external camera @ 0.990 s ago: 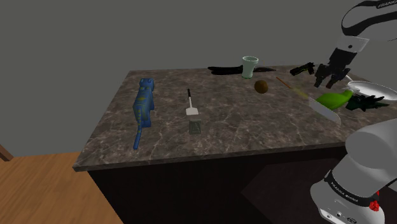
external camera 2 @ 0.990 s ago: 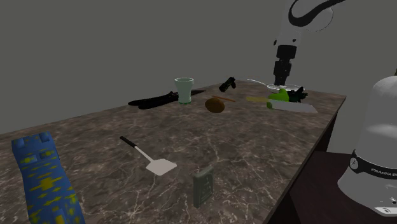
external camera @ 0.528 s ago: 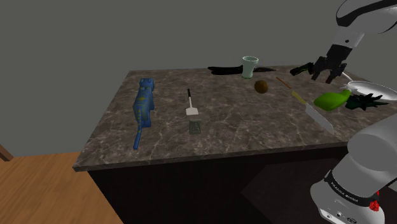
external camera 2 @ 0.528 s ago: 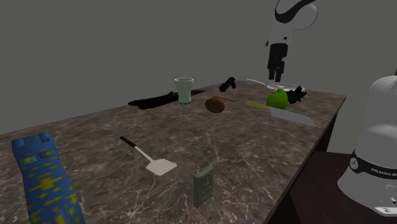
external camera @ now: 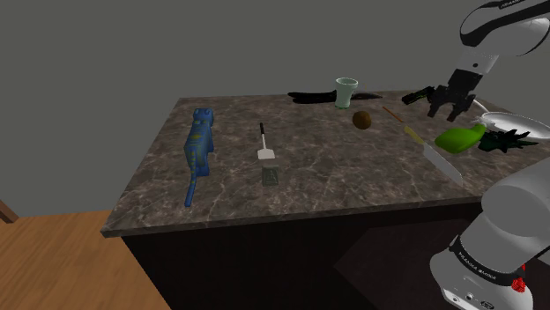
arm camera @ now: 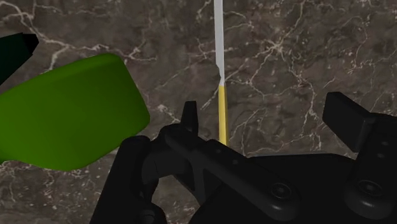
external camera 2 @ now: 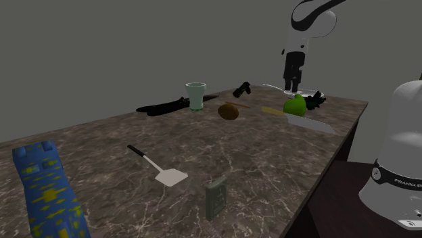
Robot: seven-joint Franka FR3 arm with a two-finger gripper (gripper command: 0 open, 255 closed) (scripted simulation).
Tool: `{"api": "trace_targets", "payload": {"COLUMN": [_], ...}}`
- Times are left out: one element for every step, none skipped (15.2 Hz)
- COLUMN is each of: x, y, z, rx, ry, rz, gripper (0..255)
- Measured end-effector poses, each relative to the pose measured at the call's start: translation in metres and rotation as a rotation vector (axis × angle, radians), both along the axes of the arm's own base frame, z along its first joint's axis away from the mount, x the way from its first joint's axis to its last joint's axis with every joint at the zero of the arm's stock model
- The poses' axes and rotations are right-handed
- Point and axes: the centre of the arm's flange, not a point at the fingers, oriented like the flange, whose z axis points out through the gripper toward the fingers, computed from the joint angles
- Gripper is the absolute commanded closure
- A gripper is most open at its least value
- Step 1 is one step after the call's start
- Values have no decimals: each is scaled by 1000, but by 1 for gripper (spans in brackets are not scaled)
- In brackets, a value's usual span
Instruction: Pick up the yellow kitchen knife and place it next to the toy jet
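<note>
The knife [external camera: 432, 150] has a yellow handle and a grey blade and stands on its thin edge on the marble counter [external camera: 335, 176], touching nothing that holds it. A bright green object sits right beside the blade at the shoulder view's right, with the dark toy jet beyond it. My black gripper [external camera: 447, 104] hangs open above the counter, just beyond the knife's handle end. From the second exterior view, the gripper [external camera 2: 292, 81] hovers over the green object and the knife [external camera 2: 302, 119]. The wrist view looks down on the knife [arm camera: 221, 70] standing between the spread fingers [arm camera: 189, 116] of the gripper [arm camera: 267, 118], with the green object beside it.
A white dish [external camera: 516, 123] stands behind the jet. A brown ball [external camera: 361, 119], green cup [external camera: 346, 91], black gun-shaped item [external camera: 419, 95] and long black object [external camera: 310, 97] lie at the back. A spatula [external camera: 264, 145], grey box [external camera: 271, 174] and blue toy animal [external camera: 198, 145] lie to the left.
The gripper lifted off the knife and green object, then dipped slightly. The knife swung on the counter, its blade now pointing toward the front edge beside the green object.
</note>
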Motion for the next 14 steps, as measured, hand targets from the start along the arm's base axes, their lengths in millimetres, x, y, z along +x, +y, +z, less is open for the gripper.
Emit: {"api": "trace_targets", "payload": {"x": [0, 0, 0, 0, 0, 0, 0, 0, 0, 0, 0, 0, 0, 0], "y": [0, 0, 0, 0, 0, 0, 0, 0, 0, 0, 0, 0, 0, 0], "z": [0, 0, 0, 0, 0, 0, 0, 0, 0, 0, 0, 0, 0, 0], "rx": [0, 0, 0, 0, 0, 0, 0, 0, 0, 0, 0, 0, 0, 0], "ry": [0, 0, 0, 0, 0, 0, 0, 0, 0, 0, 0, 0, 0, 0], "rz": [0, 0, 0, 0, 0, 0, 0, 0, 0, 0, 0, 0, 0, 0], "gripper": [0, 0, 255, 255, 255, 255, 255, 255, 255, 255, 255, 255, 0, 0]}}
